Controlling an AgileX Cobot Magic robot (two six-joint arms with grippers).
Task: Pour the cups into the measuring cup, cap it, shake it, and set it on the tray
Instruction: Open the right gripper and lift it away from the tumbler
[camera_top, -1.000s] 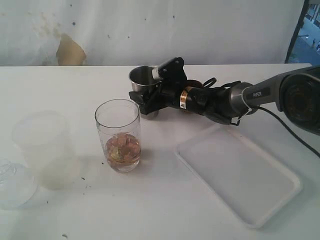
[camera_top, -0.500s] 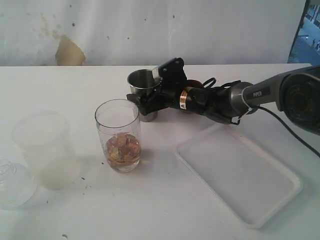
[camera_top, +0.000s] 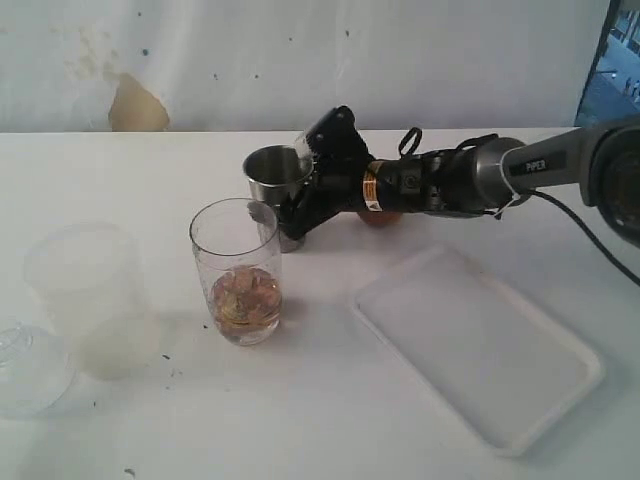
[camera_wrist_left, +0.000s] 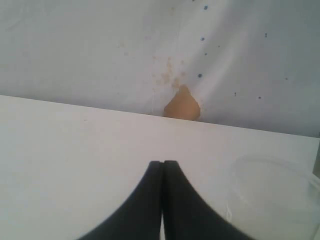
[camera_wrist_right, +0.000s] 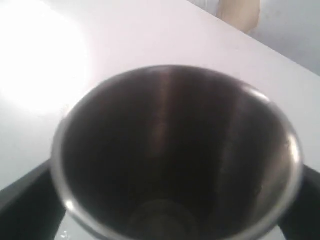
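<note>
The steel tumbler (camera_top: 276, 178) is standing on the worktop (camera_top: 150, 170) just beyond the drinking glass (camera_top: 237, 270). The right claw (camera_top: 300, 190) is gripping it, jaws closed on it (rigid, slick, probably light; grip mid-wall).

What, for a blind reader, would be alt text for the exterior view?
The right claw grips a steel tumbler on a white table. In front stands a clear drinking glass holding brown bits; a frosted cup and clear lid sit left, a white tray right.
</note>
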